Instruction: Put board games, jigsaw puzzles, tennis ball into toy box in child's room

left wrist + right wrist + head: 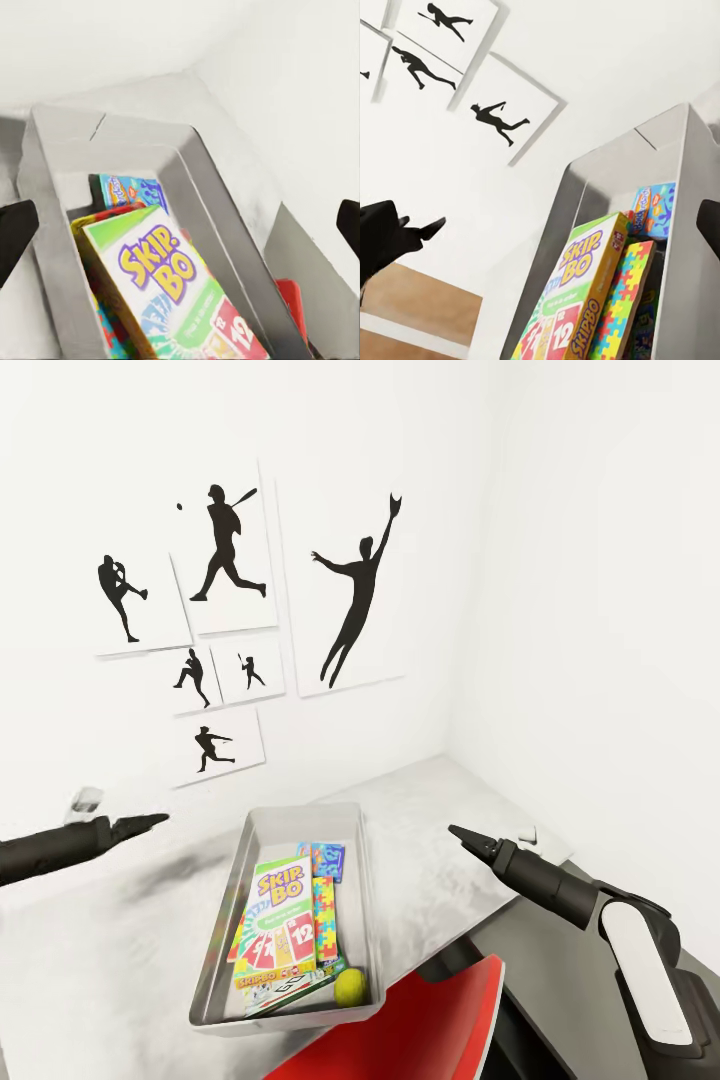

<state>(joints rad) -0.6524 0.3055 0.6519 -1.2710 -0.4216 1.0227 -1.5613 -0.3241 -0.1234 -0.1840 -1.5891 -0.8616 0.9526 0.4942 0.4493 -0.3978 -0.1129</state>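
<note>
The grey toy box (216, 960) sits on the pale table (440, 800) between my two arms. Inside it lies a white-green Skip-Bo board game (281, 908) on top of other colourful boxes. A jigsaw puzzle (322, 920) lies beside it, a blue-yellow board game (329, 858) at the far end, and the tennis ball (350, 987) in the near corner. My left gripper (150, 822) hovers left of the box and my right gripper (462, 833) right of it. Both are open and hold nothing. The wrist views look into the box, with the Skip-Bo box (172, 285) and puzzle (622, 307) between wide-set fingers.
A red chair (420, 1030) stands against the table's near edge below the box. White walls meet in a corner behind the table, with black sports silhouette pictures (230, 560) on the left wall. A small white part of my right arm shows near the table's right edge.
</note>
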